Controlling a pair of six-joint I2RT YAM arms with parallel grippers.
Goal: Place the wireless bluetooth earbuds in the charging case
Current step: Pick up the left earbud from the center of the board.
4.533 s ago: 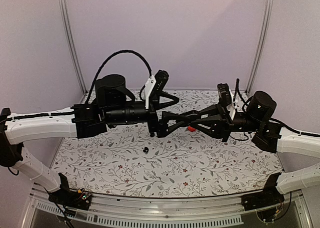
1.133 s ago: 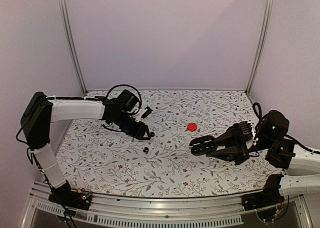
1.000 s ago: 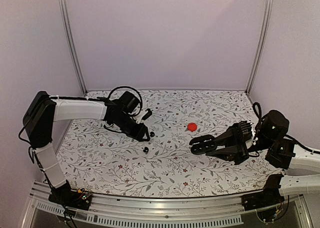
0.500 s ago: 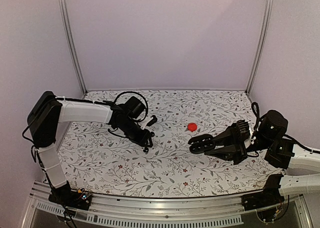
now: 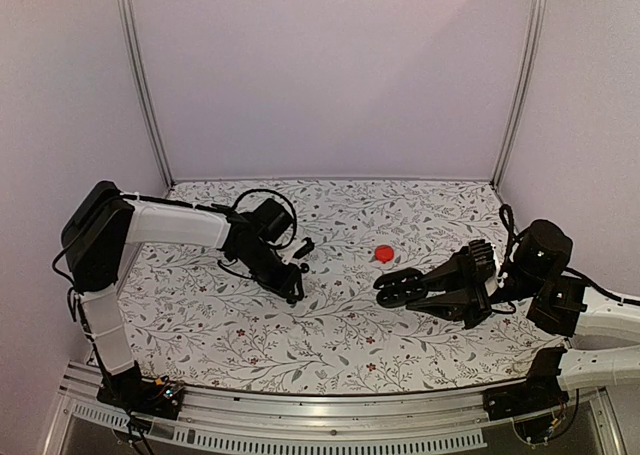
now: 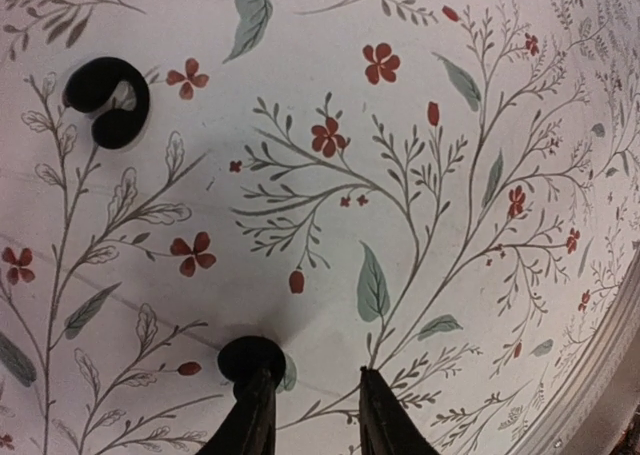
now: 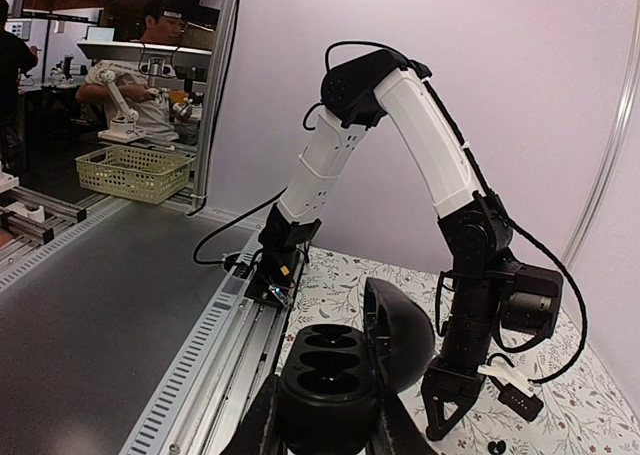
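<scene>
While slightly apart, left jaws beside an earbud (image 6: pixel 250 359); right jaws tight on open charging case (image 7: pixel 330 380).

Overhead camera sits high behind the arms, tilted down and forward: near rail (image 5: pixel 330 425) at 6 o'clock, back wall (image 5: pixel 330 75) at 12, the whole floral table cover (image 5: pixel 340 325) in frame. Left wrist camera hangs close, staring steeply down at that cover, the left gripper (image 6: pixel 310 370) poking in at 6 o'clock. Right wrist camera looks nearly level across the table, the charging case (image 7: pixel 335 375) looming at 6 o'clock and the left arm (image 7: pixel 430 135) dead centre. Overhead shares arm and case with it, and the cover patch with the left wrist.
</scene>
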